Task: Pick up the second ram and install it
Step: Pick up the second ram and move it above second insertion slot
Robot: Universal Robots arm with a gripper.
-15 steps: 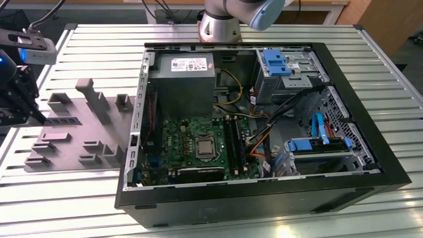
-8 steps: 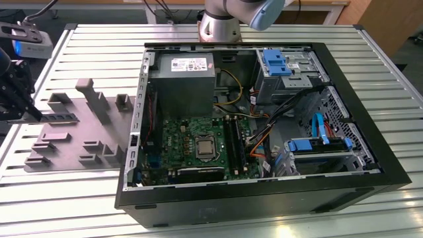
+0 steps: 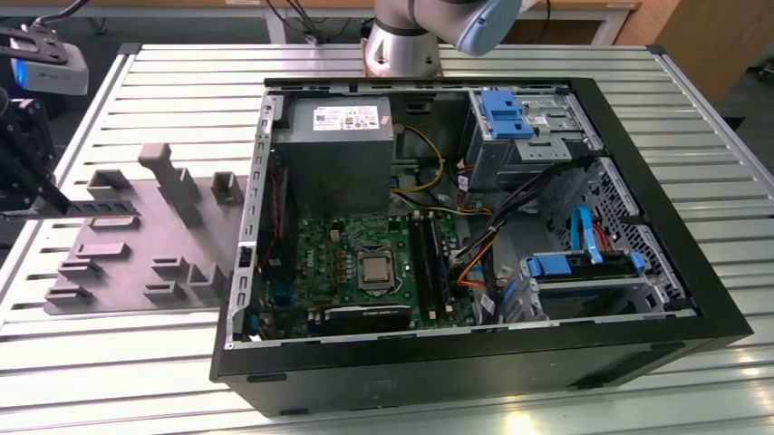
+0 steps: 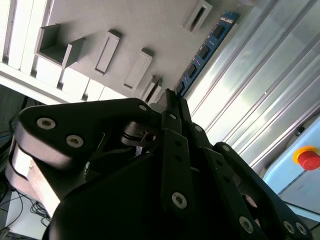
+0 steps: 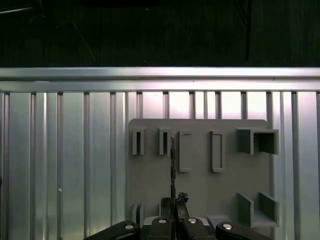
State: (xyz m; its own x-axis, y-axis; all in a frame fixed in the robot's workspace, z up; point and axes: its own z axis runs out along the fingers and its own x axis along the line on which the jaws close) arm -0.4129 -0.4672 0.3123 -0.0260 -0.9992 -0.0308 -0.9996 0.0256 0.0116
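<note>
One hand [image 4: 170, 97], we see it clamped on the second ram [image 4: 202, 53], stick jutting out ahead of it, over the grey holder plate [image 5: 150, 172] on the bench [image 5: 75, 150]

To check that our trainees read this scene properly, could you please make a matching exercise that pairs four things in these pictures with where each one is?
Things:
1. second ram
2. grey fixture plate
3. bright blue drive brackets
4. processor

Places:
A. in the middle of the green motherboard
B. clamped in the gripper
C. on the slatted table, to the exterior view's left of the computer case
D. inside the case, to the exterior view's right of the power supply

Pairs: 1-B, 2-C, 3-D, 4-A.
</note>
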